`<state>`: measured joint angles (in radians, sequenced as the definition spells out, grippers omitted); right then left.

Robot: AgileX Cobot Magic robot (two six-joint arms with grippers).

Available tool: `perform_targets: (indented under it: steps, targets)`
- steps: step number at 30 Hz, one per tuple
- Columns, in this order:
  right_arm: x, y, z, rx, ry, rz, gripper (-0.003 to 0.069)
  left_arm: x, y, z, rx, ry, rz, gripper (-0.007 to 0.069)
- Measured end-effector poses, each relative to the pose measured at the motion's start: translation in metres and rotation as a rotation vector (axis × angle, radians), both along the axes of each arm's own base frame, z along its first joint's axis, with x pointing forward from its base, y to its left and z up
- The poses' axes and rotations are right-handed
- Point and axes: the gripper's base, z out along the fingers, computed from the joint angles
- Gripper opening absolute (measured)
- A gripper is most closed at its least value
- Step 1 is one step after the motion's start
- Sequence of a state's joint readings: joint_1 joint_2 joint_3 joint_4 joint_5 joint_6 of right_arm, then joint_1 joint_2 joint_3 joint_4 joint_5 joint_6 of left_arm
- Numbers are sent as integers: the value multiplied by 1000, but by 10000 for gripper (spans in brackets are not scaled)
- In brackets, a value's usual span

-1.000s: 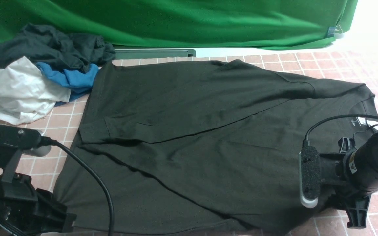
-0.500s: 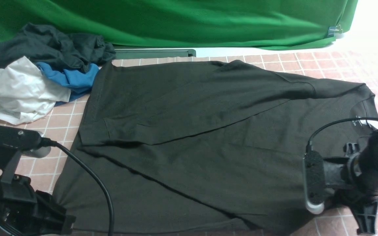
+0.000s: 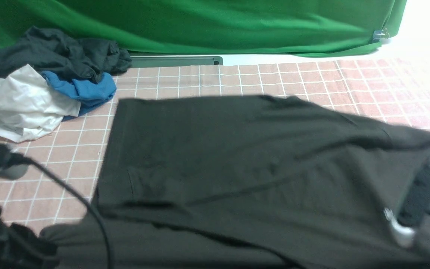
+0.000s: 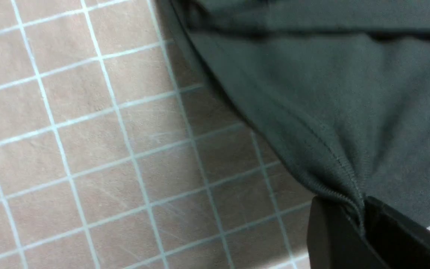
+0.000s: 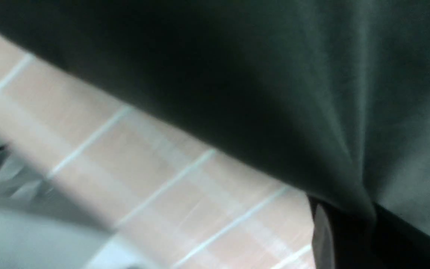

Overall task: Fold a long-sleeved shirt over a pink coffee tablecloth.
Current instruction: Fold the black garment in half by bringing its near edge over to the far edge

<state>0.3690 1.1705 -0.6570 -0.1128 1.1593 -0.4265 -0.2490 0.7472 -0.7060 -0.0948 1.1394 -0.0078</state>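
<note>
The long-sleeved shirt (image 3: pixel 237 168) lies spread and blurred over the pink coffee tablecloth (image 3: pixel 237 78), one sleeve folded across its body. Its print and neck label are hidden. In the left wrist view my left gripper (image 4: pixel 362 220) is shut on the shirt's stitched hem corner (image 4: pixel 345 164), above the grid cloth (image 4: pixel 88 149). In the right wrist view my right gripper (image 5: pixel 371 220) is shut on a bunched fold of the shirt (image 5: pixel 274 74), with the tablecloth (image 5: pixel 125 168) beneath. In the front view both arms are dark blurs at the bottom corners.
A pile of clothes sits at the far left: a dark charcoal garment (image 3: pixel 58 52), a white one (image 3: pixel 17 104) and a blue one (image 3: pixel 84 89). A green backdrop (image 3: pixel 200 22) hangs behind, with a dark bar (image 3: pixel 177 61) at its foot.
Both arms have drawn back toward the robot, dragging the shirt with them. Rows of tablecloth squares now show beyond the shirt's far edge.
</note>
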Motion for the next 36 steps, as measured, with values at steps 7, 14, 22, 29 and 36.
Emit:
perform_targets:
  steps: [7, 14, 22, 29, 36]
  targets:
    - [7, 3, 13, 88, -192, -161, 41, 10, 3, 3, 21, -80, 47, 43]
    - [57, 14, 17, 68, -349, -112, 41, 82, -2, -20, 97, -84, 171, 43]
    - [131, 19, 1, 65, -415, -146, 41, 181, 8, -47, 88, -56, 293, 43]
    - [174, 4, -12, 78, -450, -228, 41, 232, 7, -66, 81, -58, 293, 43]
    - [209, 0, -31, 123, -518, -256, 41, 272, 4, -90, 97, -68, 275, 43]
